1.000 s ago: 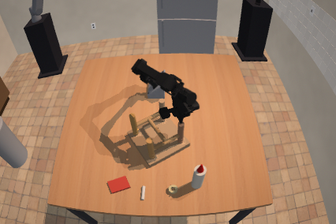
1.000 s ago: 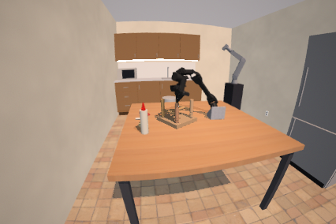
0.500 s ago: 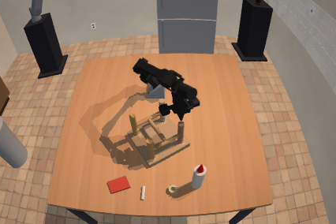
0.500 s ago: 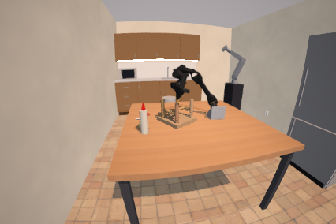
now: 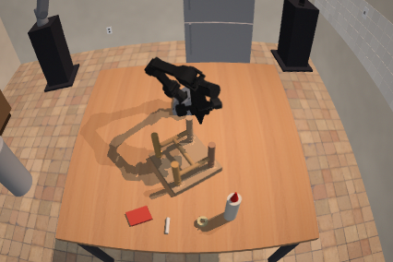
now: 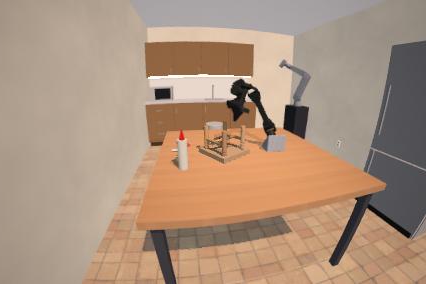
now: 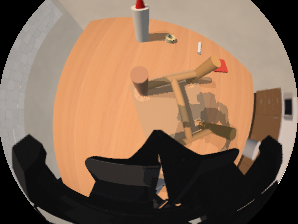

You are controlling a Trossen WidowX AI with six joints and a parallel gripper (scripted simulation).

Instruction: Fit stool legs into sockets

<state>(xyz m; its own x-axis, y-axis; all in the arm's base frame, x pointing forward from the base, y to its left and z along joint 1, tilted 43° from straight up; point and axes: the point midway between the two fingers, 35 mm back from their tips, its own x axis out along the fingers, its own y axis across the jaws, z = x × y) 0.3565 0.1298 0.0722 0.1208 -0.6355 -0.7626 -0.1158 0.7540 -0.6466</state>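
The stool's seat lies upside down and looks flat on the table. Four legs stand up from its corners: the right leg, the front leg, the left leg and the back leg. Rails join them low down. All look about upright; whether each shoulder touches the seat is too small to tell. My gripper is shut and empty, above and behind the stool, apart from the legs. It hides the back leg in the wrist view.
A white bottle with a red tip stands front right of the stool. A small ring-shaped item, a white stick and a red card lie in front. My arm's grey base is behind the stool.
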